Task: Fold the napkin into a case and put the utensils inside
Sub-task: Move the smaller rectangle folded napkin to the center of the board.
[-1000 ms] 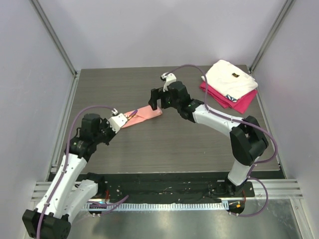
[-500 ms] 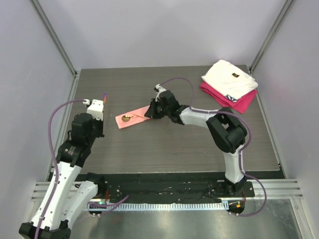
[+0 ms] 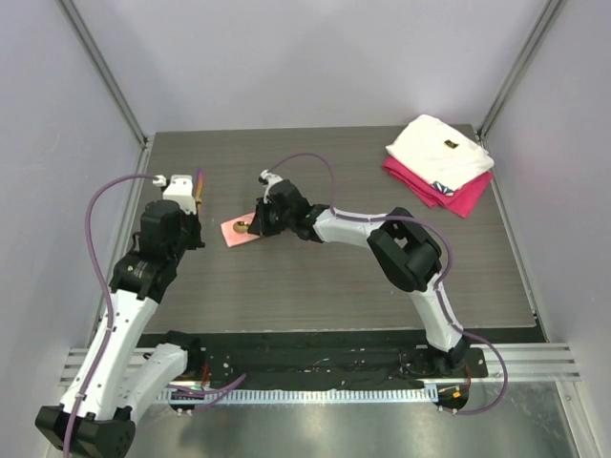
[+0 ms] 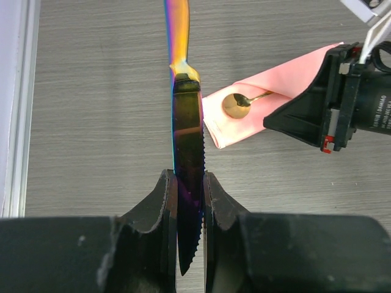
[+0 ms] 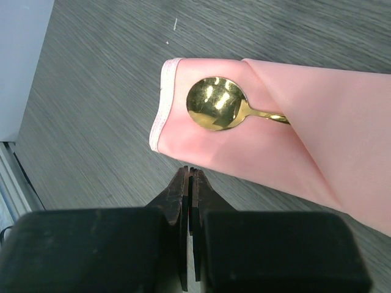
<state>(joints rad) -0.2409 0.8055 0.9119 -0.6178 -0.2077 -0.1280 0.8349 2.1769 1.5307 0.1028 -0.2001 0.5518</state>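
Observation:
The salmon-pink napkin (image 5: 293, 146) lies folded on the table, with a gold spoon (image 5: 215, 105) tucked into it, bowl showing at the left end. In the top view only that end of the napkin (image 3: 233, 232) shows beside the right arm. My right gripper (image 5: 191, 173) is shut with nothing in it, hovering just off the napkin's near edge (image 3: 260, 221). My left gripper (image 4: 189, 178) is shut on a dark serrated knife (image 4: 186, 119), gripping the blade so the iridescent handle points away. It stands left of the napkin (image 3: 190, 197).
A folded white cloth (image 3: 441, 151) lies on a folded magenta cloth (image 3: 460, 197) at the back right corner. A metal rail (image 3: 134, 215) runs along the table's left edge, close to my left gripper.
My right gripper has shut and slid left along the napkin to its spoon end. My left gripper has pulled away from the napkin to the left, carrying the knife.

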